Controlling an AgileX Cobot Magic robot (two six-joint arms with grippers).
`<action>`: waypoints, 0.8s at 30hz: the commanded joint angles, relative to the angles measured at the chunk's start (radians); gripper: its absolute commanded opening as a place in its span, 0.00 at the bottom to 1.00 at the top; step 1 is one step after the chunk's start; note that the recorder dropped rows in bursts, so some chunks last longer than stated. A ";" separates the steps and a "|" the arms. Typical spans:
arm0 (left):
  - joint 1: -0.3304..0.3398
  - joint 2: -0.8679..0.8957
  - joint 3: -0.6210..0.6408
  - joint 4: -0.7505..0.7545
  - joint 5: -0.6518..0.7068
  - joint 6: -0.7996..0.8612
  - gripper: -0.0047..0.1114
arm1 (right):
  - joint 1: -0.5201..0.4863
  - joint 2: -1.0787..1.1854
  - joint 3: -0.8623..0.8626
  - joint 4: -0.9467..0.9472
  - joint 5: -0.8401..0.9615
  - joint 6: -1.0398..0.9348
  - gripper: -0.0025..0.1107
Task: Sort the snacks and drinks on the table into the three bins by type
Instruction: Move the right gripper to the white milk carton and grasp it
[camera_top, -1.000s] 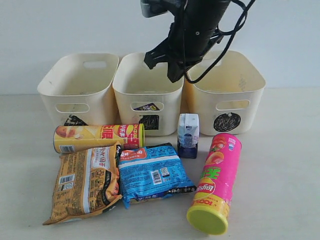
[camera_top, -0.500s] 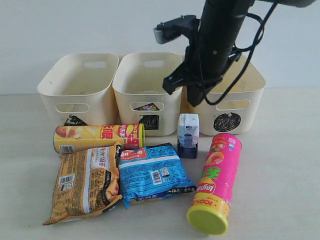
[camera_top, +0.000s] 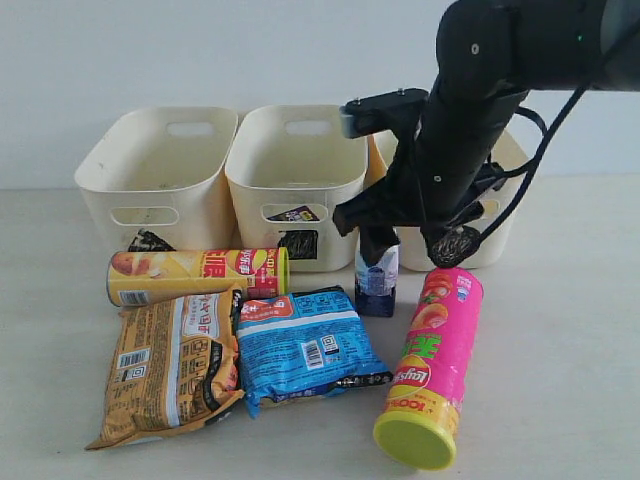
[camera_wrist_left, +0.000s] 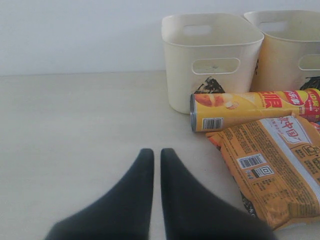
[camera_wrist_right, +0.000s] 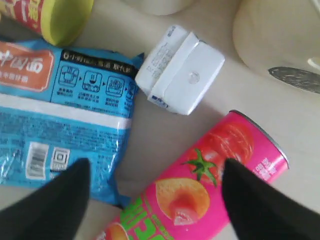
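The right arm (camera_top: 470, 120) hides the carton's (camera_top: 377, 290) top and much of the right bin (camera_top: 508, 170) — its black mark is hard to tell from the dark arm. The yellow tube (camera_top: 190, 277) covers half of the left bin's (camera_top: 150, 160) mark. Through the middle bin's (camera_top: 290, 165) slot a dark label (camera_top: 293, 213) shows, too small to read. In the left wrist view the left gripper (camera_wrist_left: 156, 152) is blurred and the orange bag (camera_wrist_left: 270, 170) is cut off. In the right wrist view the right gripper (camera_wrist_right: 155, 162) is two dark blurs — the pink tube (camera_wrist_right: 200, 190) and blue bag (camera_wrist_right: 60, 115) are cut off too.
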 joint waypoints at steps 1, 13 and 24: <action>-0.003 -0.002 0.004 -0.005 0.000 0.000 0.08 | -0.003 -0.015 0.051 -0.009 -0.175 0.128 0.76; -0.003 -0.002 0.004 -0.005 0.000 0.000 0.08 | -0.003 -0.005 0.114 -0.054 -0.409 0.260 0.76; -0.003 -0.002 0.004 -0.005 0.000 0.000 0.08 | -0.003 0.126 0.114 -0.066 -0.427 0.289 0.72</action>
